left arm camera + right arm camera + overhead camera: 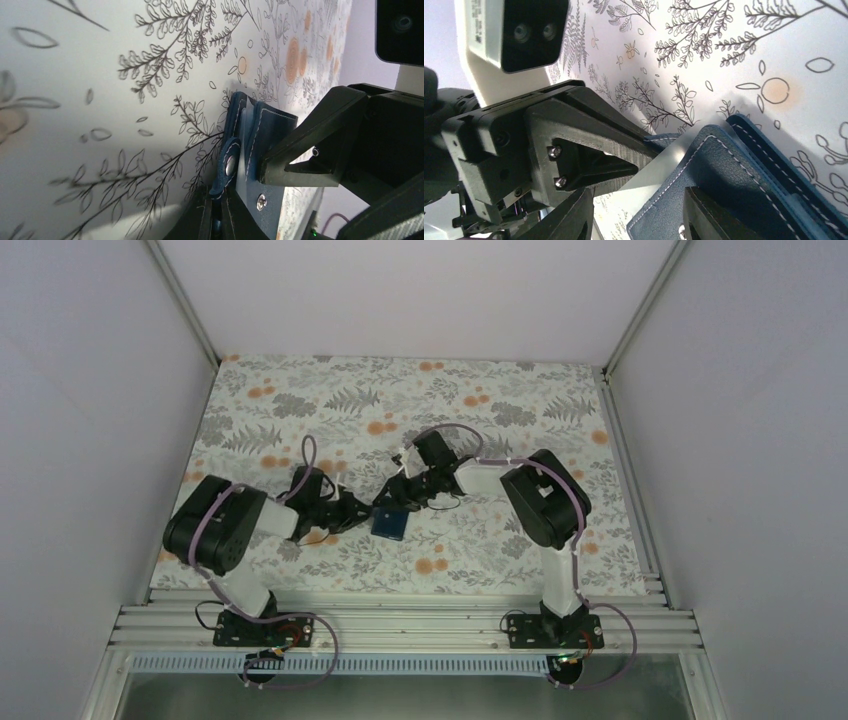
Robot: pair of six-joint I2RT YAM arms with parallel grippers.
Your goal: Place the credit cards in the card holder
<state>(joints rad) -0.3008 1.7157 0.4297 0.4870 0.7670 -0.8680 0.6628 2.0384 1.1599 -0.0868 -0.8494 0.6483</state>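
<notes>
Left jaws clench the card holder [389, 523], steadying it for loading. Right jaws straddle it; I can't tell if gripping.

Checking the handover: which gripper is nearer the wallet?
Neither, really: the left gripper pinches the wallet at its left edge, and the right gripper straddles its back edge, touching it.
</notes>
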